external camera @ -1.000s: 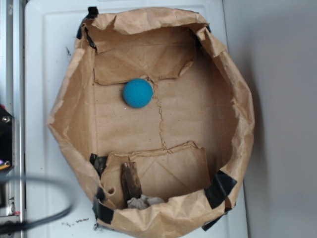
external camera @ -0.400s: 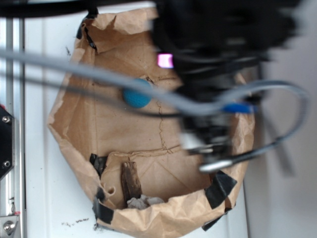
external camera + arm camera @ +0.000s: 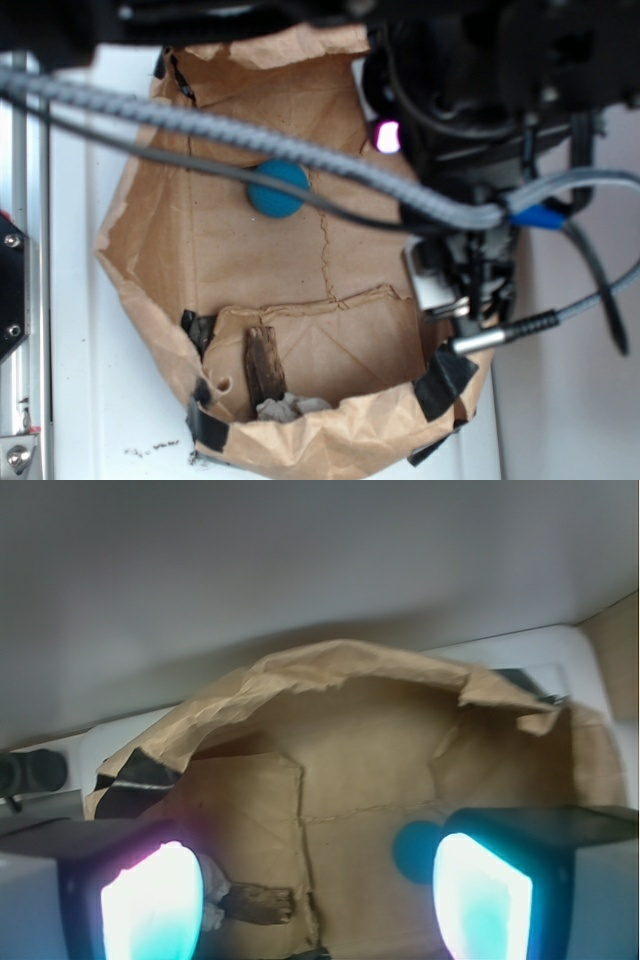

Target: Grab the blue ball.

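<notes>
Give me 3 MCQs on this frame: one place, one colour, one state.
1. Where is the ball?
A. Inside the paper bag, on its floor
B. On the white table outside the bag
C. Between the gripper fingers

2. What colour is the tape on the bag's corners?
A. Red
B. Black
C. Yellow

3. What state is the gripper in?
A. Shut on the ball
B. Open, holding nothing
C. Shut on the piece of wood

Answers:
1. A: the ball lies on the floor of the bag, partly crossed by the grey cable in the exterior view.
2. B: the tape patches at the corners are black.
3. B: in the wrist view the gripper fingers stand wide apart with only the bag floor between them; the ball peeks out beside the right finger, and the piece of wood lies untouched.
</notes>
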Controlling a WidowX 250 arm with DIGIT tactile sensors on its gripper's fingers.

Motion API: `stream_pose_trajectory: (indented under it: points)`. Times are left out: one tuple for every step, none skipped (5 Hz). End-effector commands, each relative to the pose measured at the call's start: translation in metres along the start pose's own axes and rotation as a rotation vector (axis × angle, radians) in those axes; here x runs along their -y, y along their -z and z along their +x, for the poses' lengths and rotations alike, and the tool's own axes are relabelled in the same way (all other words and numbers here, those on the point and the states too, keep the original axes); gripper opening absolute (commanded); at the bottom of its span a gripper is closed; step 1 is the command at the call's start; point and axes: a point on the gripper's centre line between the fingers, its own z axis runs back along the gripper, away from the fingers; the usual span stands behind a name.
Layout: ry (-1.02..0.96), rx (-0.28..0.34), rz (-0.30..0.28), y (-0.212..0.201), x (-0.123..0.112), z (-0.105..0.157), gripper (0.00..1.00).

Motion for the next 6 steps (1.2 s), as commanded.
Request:
stream_pose_trajectory:
  points:
    - [-0.077, 0.073, 0.009, -0.007, -0.019, 0.001, 1.00]
    - [-0.077, 0.073, 0.009, -0.007, -0.019, 0.001, 1.00]
    - [-0.077, 0.073, 0.009, -0.007, -0.019, 0.001, 1.00]
    - [-0.161, 0.072, 0.012, 0.013, -0.053, 0.002, 1.00]
    - [-0.186, 0.069, 0.028, 0.032, -0.063, -0.002, 1.00]
    - [-0.142, 0.057, 0.053, 0.052, -0.060, -0.014, 1.00]
